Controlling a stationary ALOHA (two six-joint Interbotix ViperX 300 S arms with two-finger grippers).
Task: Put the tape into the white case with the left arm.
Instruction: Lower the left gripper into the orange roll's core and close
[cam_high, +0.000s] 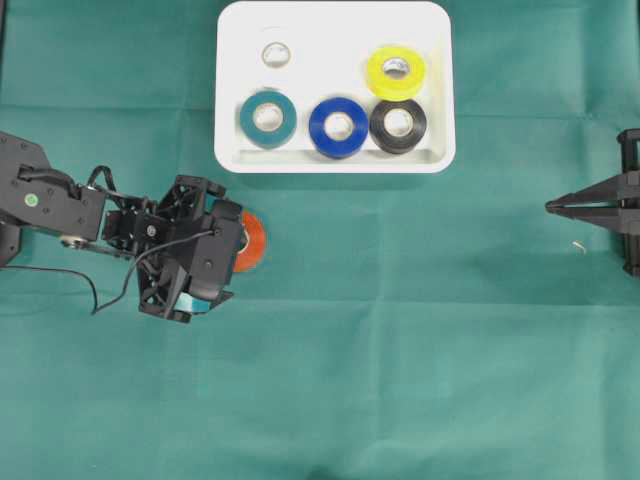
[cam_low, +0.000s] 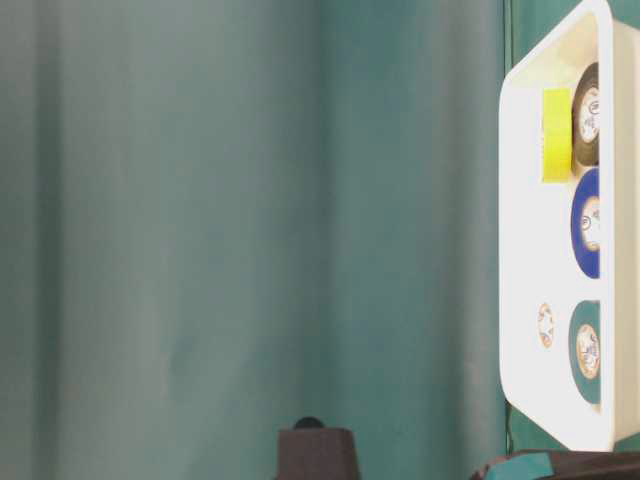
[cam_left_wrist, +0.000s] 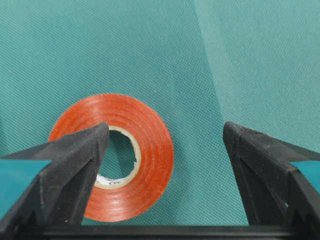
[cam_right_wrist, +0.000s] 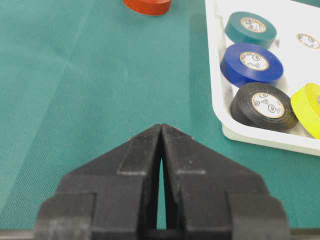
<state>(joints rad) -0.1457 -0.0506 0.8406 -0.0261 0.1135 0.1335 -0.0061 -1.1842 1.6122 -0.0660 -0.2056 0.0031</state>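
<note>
An orange tape roll (cam_high: 253, 241) (cam_left_wrist: 152, 150) (cam_right_wrist: 147, 6) lies flat on the green cloth, below and left of the white case (cam_high: 335, 165) (cam_low: 520, 250) (cam_right_wrist: 250, 132). My left gripper (cam_high: 215, 258) (cam_left_wrist: 166, 129) hangs open right over the roll. One fingertip (cam_left_wrist: 95, 140) sits above the roll's hole, and the other stands over bare cloth to the right. Nothing is gripped. My right gripper (cam_high: 550, 208) (cam_right_wrist: 161, 126) rests shut and empty at the far right edge of the table.
Inside the case lie a teal roll (cam_high: 267, 118), a blue roll (cam_high: 338, 127), a black roll (cam_high: 398, 125), a yellow roll (cam_high: 396, 71) leaning on the black one, and a small white roll (cam_high: 276, 54). Green cloth covers the table.
</note>
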